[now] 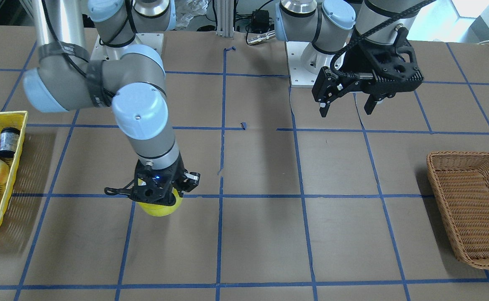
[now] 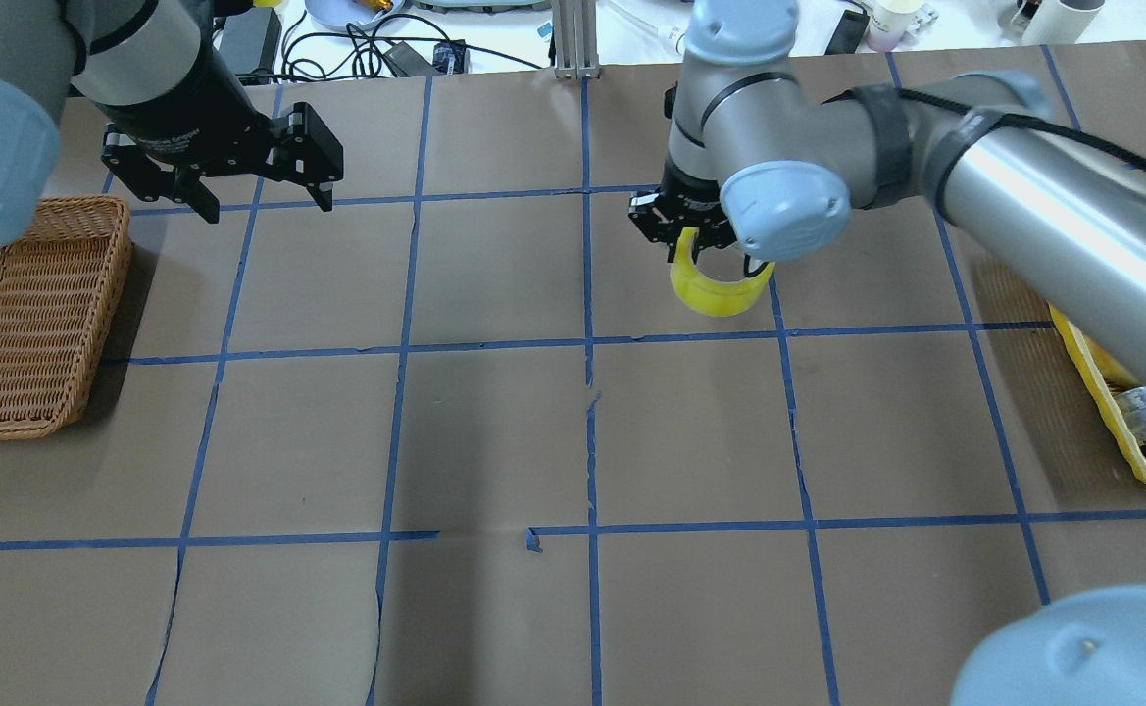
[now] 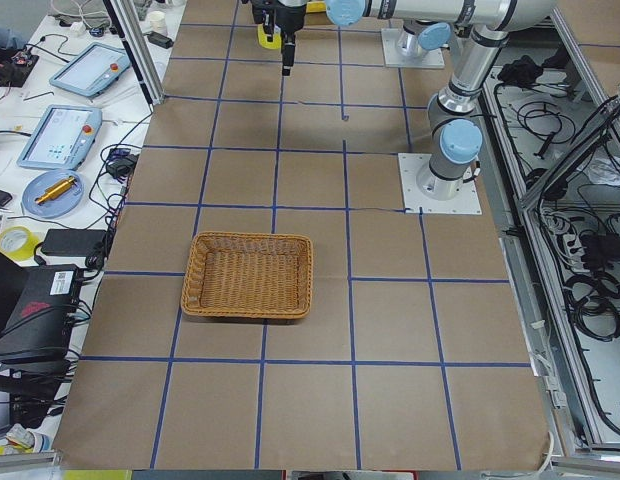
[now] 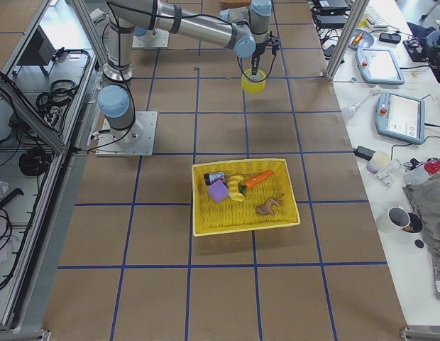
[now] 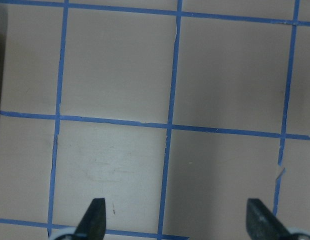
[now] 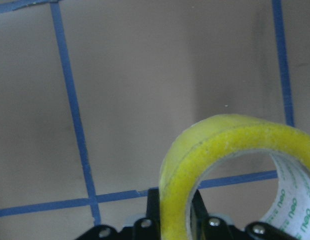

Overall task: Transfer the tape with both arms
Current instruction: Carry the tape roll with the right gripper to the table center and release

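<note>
Right claw [image 2: 695, 240] grips the tape [image 2: 720, 294] at 1 o'clock — left claw [image 2: 267, 206] gapes empty at 10 o'clock, handover not done yet

Silver-grey tubular left arm [image 1: 378, 16] and matching right arm [image 1: 66, 69]. Light-blue round joint caps [image 1: 144, 100], small screw [image 1: 137, 113] in the cap face. Black ribbed cable [image 1: 355, 38] on left arm, black strap bands [image 1: 96, 83] on right arm. Black skeletal two-finger left gripper [image 1: 346, 110] and right gripper [image 2: 690, 240]. Small blue LED [image 1: 157, 177] lit at right wrist. White square base plates [image 1: 296, 77].
</note>
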